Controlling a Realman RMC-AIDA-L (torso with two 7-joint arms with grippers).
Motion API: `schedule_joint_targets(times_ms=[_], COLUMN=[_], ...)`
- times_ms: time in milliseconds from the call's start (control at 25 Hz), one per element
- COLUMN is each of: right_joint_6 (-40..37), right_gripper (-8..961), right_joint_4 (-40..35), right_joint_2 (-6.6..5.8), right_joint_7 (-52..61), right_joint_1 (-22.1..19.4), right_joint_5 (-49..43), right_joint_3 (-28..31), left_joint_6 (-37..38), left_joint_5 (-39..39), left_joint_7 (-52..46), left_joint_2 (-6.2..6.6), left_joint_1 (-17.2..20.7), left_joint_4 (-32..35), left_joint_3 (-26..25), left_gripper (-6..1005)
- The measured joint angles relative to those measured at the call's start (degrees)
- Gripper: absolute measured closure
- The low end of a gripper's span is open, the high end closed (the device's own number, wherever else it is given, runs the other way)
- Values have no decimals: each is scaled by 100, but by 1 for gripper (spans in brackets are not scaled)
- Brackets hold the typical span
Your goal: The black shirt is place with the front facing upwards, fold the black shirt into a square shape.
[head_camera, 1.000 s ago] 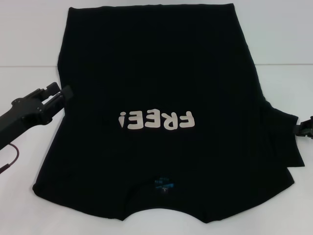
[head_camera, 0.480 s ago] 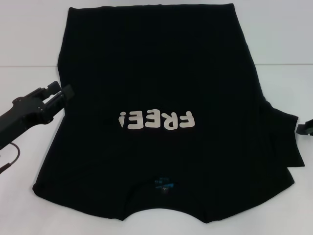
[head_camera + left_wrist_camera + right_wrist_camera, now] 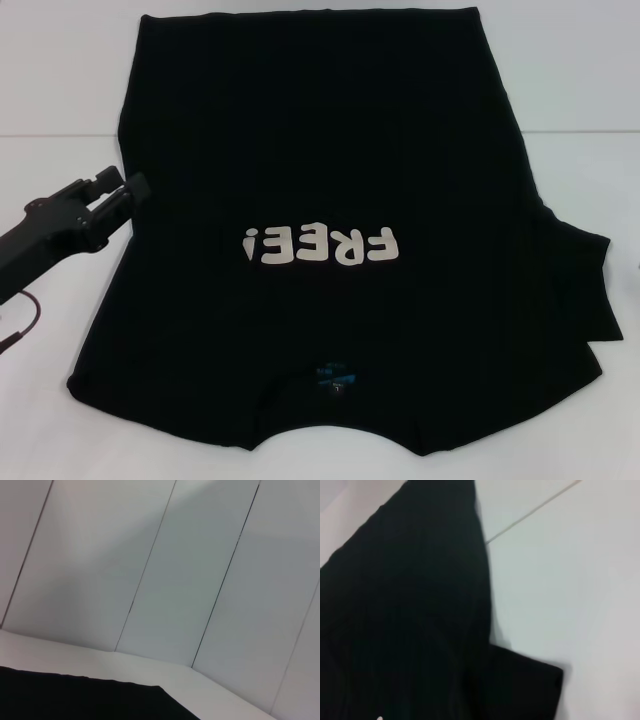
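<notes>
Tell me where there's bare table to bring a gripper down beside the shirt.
Bare white table lies off the black shirt's left side beyond the left gripper, and off its right side above the spread sleeve. The near-left corner below the left arm is bare too. The centre is fully covered by cloth.

The setting is a plain robot test station, of the lab or studio kind, not a home or shop. The work surface is a bare white table (image 3: 60, 420) with a thin seam line running across it. Behind it stands a wall of smooth, light grey panels (image 3: 200, 570) divided by narrow dark joints. No furniture, decoration or household goods appear; the surroundings are uniformly white and grey.
</notes>
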Motion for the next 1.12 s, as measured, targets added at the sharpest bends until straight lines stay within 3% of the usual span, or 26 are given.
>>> schedule_joint_targets(times_ms=[440,880,1120], right_joint_6=[-481,-472,-309], right_gripper=[892,669,426], right_joint_4=[-99,-44,-39], right_joint_2=[-81,-158,-128], right_joint_7=[-142,422,631], right_joint_1=[-101,134,241], right_joint_5=[256,230,-72], right_joint_3=[39,-672,-724], left_joint_6=[-113,-242,-267], left_joint_5=[-5,-9,-9], left_joint_7=[8,89,96], left_joint_2=[-14,-37,-27], left_joint_1=[-112,-135,-135], left_joint_4=[1,5,23], left_joint_3=[-10,-26,-38], left_gripper=[532,532,532])
